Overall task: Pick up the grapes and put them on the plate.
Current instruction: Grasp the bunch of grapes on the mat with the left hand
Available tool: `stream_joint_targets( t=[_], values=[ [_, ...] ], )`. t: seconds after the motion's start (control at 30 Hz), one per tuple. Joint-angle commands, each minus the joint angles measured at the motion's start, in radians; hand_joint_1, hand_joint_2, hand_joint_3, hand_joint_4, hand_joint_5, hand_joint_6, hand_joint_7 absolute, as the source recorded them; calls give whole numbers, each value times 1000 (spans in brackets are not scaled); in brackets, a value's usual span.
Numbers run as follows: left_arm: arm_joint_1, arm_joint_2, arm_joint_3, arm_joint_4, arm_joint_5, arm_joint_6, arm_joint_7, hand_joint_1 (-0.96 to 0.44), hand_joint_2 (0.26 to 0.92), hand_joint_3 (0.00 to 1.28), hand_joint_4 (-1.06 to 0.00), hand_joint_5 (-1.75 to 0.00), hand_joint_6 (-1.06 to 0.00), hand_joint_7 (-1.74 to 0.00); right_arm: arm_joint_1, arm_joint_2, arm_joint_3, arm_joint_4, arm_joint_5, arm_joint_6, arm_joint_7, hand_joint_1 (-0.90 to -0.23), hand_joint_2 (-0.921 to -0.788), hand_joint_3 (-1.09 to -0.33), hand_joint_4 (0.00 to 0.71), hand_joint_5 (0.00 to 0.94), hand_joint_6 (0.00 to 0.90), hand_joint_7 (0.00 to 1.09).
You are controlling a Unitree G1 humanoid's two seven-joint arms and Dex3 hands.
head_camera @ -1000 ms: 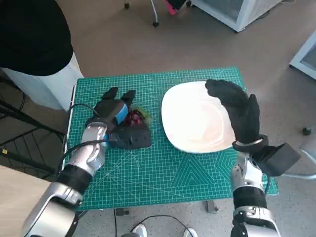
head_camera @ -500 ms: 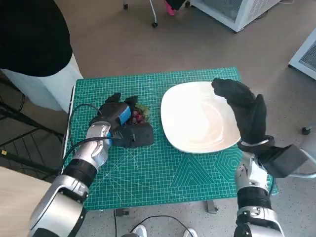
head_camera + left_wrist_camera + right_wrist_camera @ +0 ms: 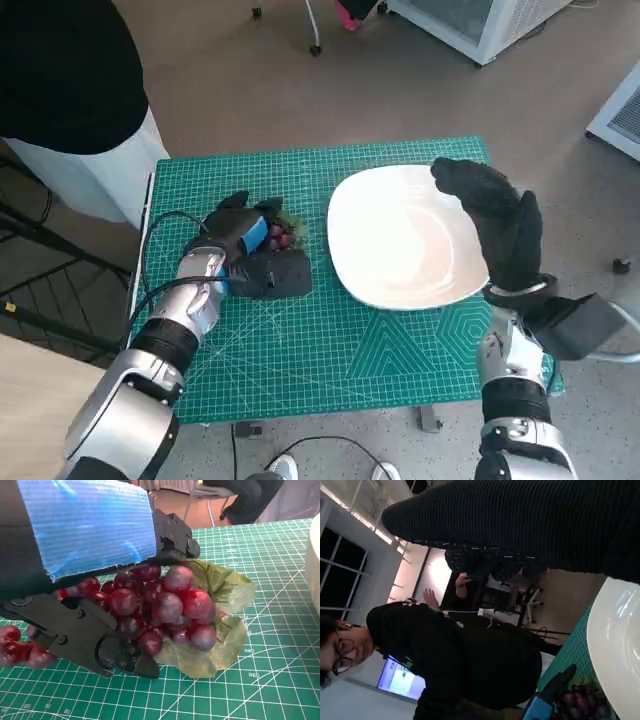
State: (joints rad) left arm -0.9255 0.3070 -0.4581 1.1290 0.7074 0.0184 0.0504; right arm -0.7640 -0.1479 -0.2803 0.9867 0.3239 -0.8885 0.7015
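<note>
A green cutting mat [image 3: 330,340] covers the counter, and a person in black [image 3: 470,665] stands at its far left corner. The white plate [image 3: 400,240] lies on the right half of the mat. The right robot hand [image 3: 495,225], in its knitted glove, hangs over the plate's right edge with fingers loosely spread and nothing in them. The left robot hand [image 3: 250,255] rests on the mat left of the plate, its black fingers [image 3: 100,640] closed around the grapes [image 3: 160,607]. The dark red bunch sits on the mat with its green leaves [image 3: 225,587], near the plate but apart from it.
</note>
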Motion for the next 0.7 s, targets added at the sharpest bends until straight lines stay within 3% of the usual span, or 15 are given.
stream_joint_targets(
  t=[0.03,0.07,0.13,0.2,0.3,0.43,0.7],
  values=[
    [-5,-3,-8,33,-4,4,22,-93,828,9,-646,-94,-672,-94,25,-12,-12,-5,23,7,12,-594,-921,-604,315,1,352,8],
    [-5,-3,-9,35,-4,5,27,-76,835,9,-719,-116,-717,-107,26,-13,-13,-7,27,8,13,-596,-921,-604,315,0,352,7],
    [-5,-4,-12,38,-2,9,35,28,858,25,-760,-369,-782,-140,27,-14,-15,-13,35,10,15,-598,-921,-605,314,0,352,7],
    [-5,-4,-16,40,0,13,43,99,888,56,-724,-768,-756,-408,28,-14,-17,-18,42,12,17,-597,-921,-606,312,0,351,6],
    [-6,-6,-23,45,4,19,52,40,910,88,-678,-1082,-638,-905,29,-12,-19,-23,49,13,17,-591,-921,-609,309,0,351,6],
    [-9,-5,-31,50,6,24,59,9,918,99,-656,-1215,-597,-1090,29,-9,-23,-26,53,14,15,-587,-921,-611,307,0,351,5],
    [-9,-2,-44,54,3,23,72,0,921,102,-643,-1265,-594,-1136,29,-7,-28,-28,64,15,20,-582,-921,-614,304,0,353,6]
  ],
)
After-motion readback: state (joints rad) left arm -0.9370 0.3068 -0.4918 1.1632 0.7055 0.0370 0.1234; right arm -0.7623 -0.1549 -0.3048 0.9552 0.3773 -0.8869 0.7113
